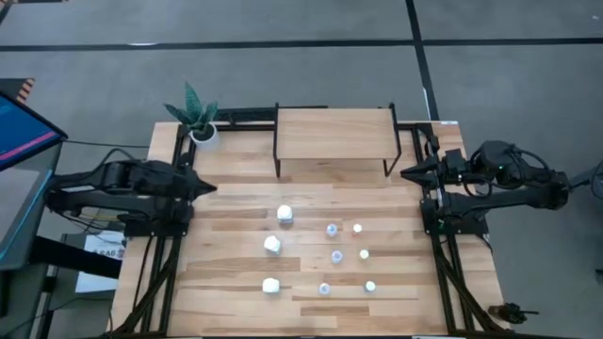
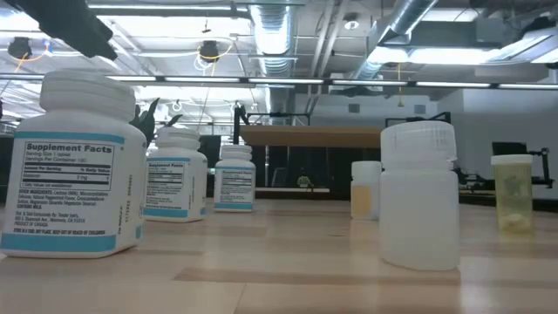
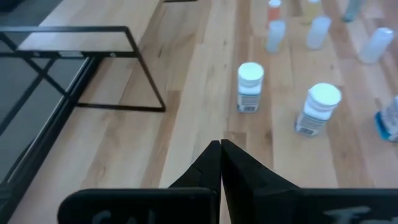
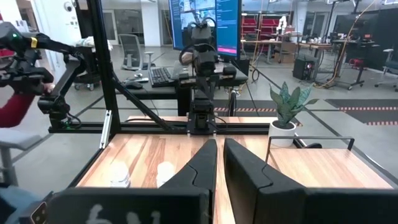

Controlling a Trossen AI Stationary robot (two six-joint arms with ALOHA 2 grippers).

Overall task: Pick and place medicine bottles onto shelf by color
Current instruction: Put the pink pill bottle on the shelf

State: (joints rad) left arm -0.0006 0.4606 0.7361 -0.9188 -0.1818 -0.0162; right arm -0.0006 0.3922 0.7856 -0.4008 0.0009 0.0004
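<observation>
Both empty, closed left claw (image 1: 209,187) and slightly open right claw (image 1: 407,173) flank medicine bottles (image 1: 272,245), well apart.

Wood, plastic and metal — mostly matt

Bench (image 1: 236,235) and shelf (image 1: 334,132): smooth pale wood on thin black metal legs; white bottles (image 2: 65,166) — glossy plastic, printed paper labels.

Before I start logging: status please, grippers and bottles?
Left gripper shut, right gripper slightly open, both parked. Medicine bottles on table; shelf bare. Nothing in the way.
</observation>
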